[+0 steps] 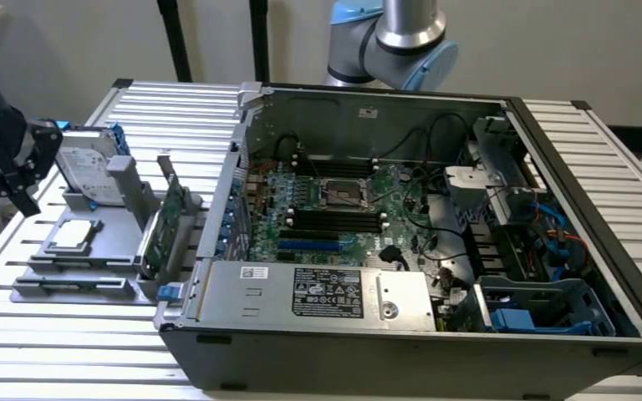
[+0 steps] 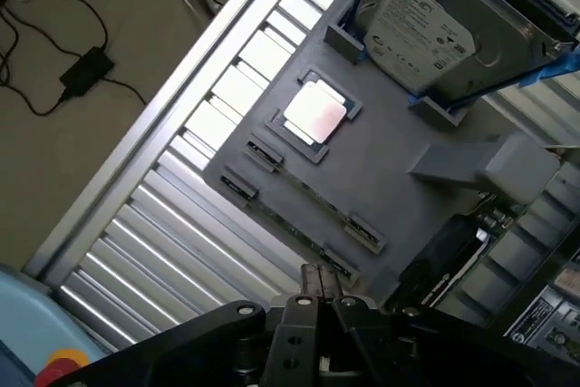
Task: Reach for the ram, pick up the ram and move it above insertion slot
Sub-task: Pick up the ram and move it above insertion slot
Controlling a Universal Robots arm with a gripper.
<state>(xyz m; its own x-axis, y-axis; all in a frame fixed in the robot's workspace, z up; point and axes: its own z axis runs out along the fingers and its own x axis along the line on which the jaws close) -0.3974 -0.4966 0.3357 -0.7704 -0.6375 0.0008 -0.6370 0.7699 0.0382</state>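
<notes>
Jaws closed on nothing, high at exterior view's left, over counter (image 1: 76, 351) edge. Ram (image 2: 294, 224) stands edge-up in slot along near edge of grey fixture (image 2: 390, 160), on near side of processor (image 2: 315, 112); hard drive (image 2: 426, 24) sits at far end. Ram lies below, just ahead of jaw tips. Long axis runs left-right along fixture edge.

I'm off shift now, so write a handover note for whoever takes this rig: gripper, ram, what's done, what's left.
Gripper: shut, high over the grey tray, tips above its slotted edge.
Ram: seems to sit edge-up in a tray slot; it is not gripped.
Done: nothing yet.
Left: reach for the ram, lift it and bring it above the memory slots in the case.
</notes>
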